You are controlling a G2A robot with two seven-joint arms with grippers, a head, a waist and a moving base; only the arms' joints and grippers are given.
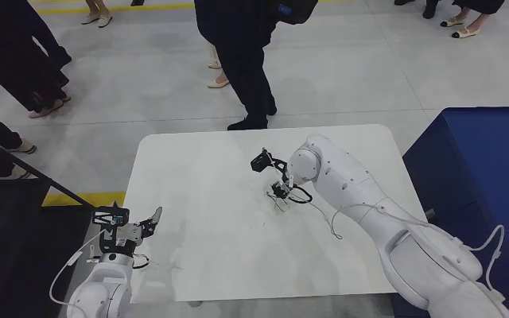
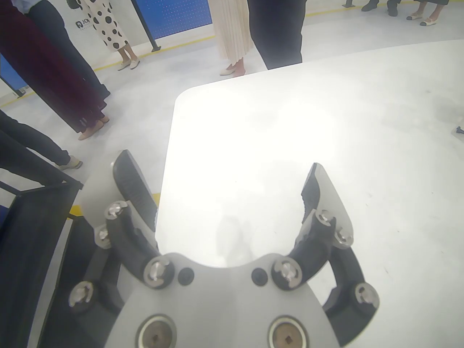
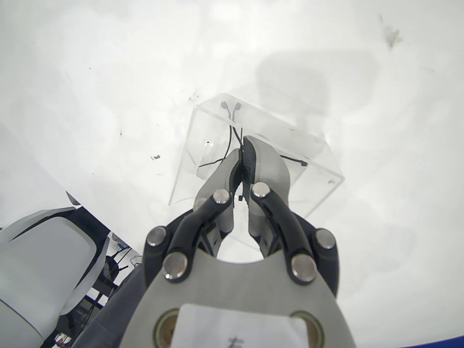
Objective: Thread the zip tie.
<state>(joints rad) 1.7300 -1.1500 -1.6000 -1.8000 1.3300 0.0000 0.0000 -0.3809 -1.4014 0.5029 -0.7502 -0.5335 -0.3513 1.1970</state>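
Mid-threading: right gripper [image 3: 242, 153] fingers pinching zip tie [image 3: 237, 136] at clear box [image 3: 311, 168]; left gripper [image 2: 220, 160] fingers spread. Next, presumably: fine tail-to-head alignment.

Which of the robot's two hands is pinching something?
The right hand, the one over the clear box: it is squeezed shut on the thin black zip tie. The left hand is wide open and holds nothing.
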